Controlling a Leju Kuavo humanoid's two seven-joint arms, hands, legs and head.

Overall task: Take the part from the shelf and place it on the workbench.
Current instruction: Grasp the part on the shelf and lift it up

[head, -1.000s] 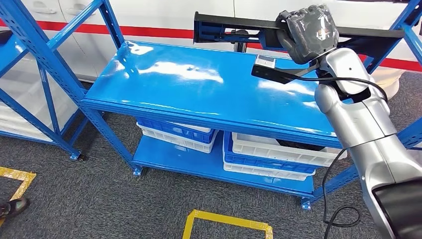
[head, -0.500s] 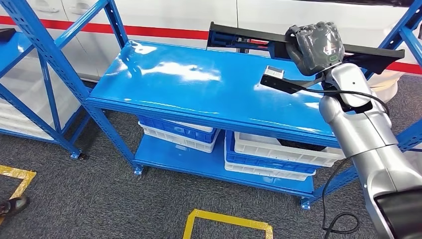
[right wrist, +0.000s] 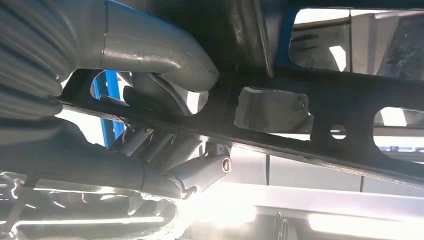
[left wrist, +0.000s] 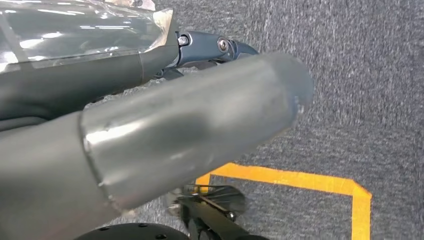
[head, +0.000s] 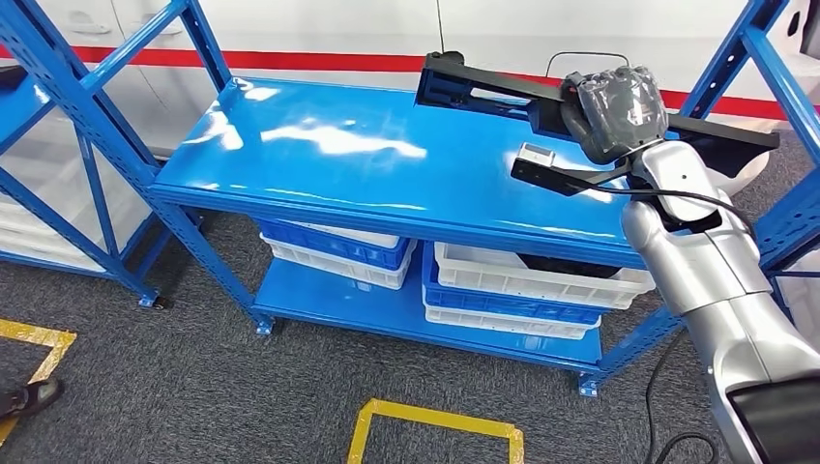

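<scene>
A blue steel worktop (head: 367,159), its glossy top deck bare along the front and left edges, stands against a white vehicle with a red stripe. Two stacks of blue and white bins (head: 334,253) sit on its lower shelf, one at the left, one at the right. One long black part (head: 493,95) hangs above the worktop's back right corner, carried in the air; whether it touches the deck cannot be told. Its long axis runs along the back edge, from mid-deck out past the right edge, slightly tilted down to the right. The right robot hand (head: 619,108) grasps the part near its middle, fingers curled over the bar, and the right wrist view shows the thumb (right wrist: 160,55) hooked through the part's open frame (right wrist: 300,120). The part thus lies straight in that robot hand, with more of its length reaching left than right. The left robot hand (left wrist: 150,135) hangs low over grey carpet and a yellow floor marking (left wrist: 300,180); it is open. The right arm is plainly the nearer one for setting the part down.
</scene>
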